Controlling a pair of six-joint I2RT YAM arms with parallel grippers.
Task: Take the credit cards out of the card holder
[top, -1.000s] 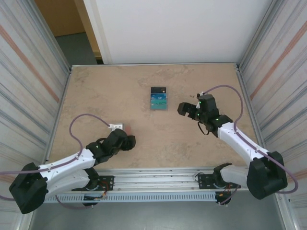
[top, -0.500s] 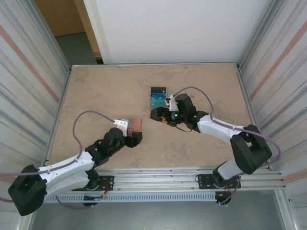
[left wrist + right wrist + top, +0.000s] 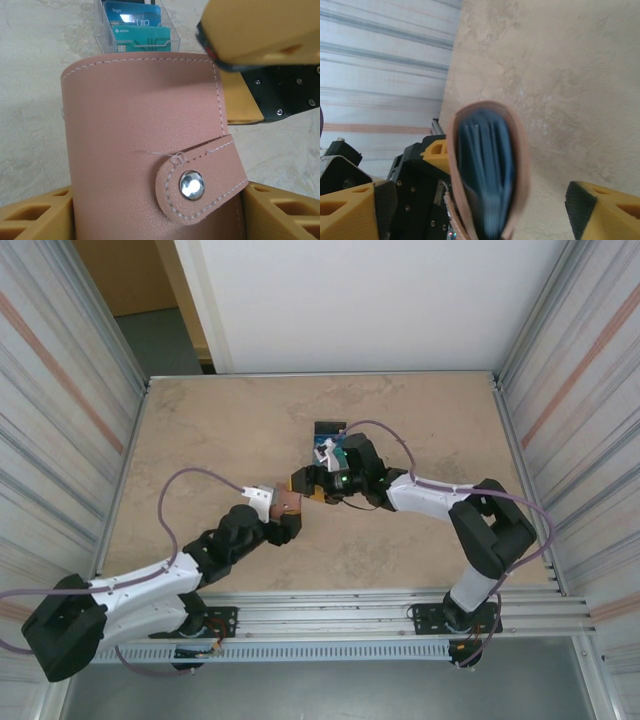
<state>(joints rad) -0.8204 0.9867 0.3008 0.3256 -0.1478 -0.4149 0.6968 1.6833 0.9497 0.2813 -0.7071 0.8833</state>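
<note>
Standing upright at mid-frame, the card holder (image 3: pixel 287 502) is clamped low by the left hand (image 3: pixel 280 527) so its top is offered to the right hand (image 3: pixel 306 483), spread wide astride it. Some credit cards (image 3: pixel 137 30) are racked just beyond.

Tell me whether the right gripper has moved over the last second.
Yes. The right gripper swung left, from the right of the clear box of cards to its near-left side, up to the card holder.

card holder (image 3: pixel 145 135): brown leather, snapped shut, upright | credit cards (image 3: pixel 142 39): blue-teal, behind it
</note>
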